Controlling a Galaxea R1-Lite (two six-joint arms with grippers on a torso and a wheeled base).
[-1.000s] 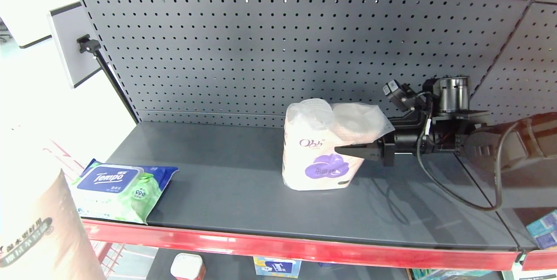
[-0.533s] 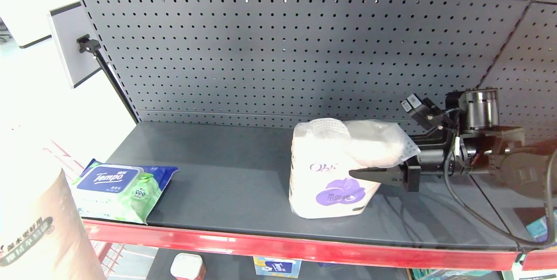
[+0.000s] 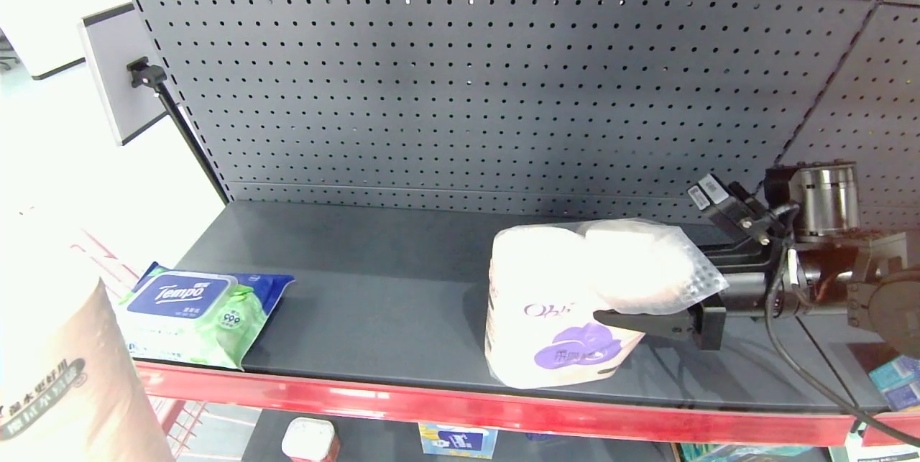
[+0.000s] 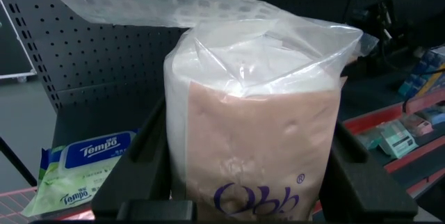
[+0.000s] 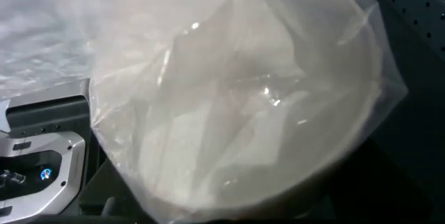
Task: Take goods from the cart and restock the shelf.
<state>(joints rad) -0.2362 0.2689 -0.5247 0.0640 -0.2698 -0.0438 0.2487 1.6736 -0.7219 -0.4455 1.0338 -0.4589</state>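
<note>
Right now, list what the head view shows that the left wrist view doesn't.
Head view: the right gripper shut on the purple-print pack by the shelf's front edge. Left wrist view: the left gripper clamped around the brown pack. Both: that brown pack, the wipes, the shelf, the pegboard.

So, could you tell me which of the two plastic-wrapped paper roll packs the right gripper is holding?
The white pack with the purple blob, over the grey shelf; the pinkish-brown pack is in the left gripper.
</note>
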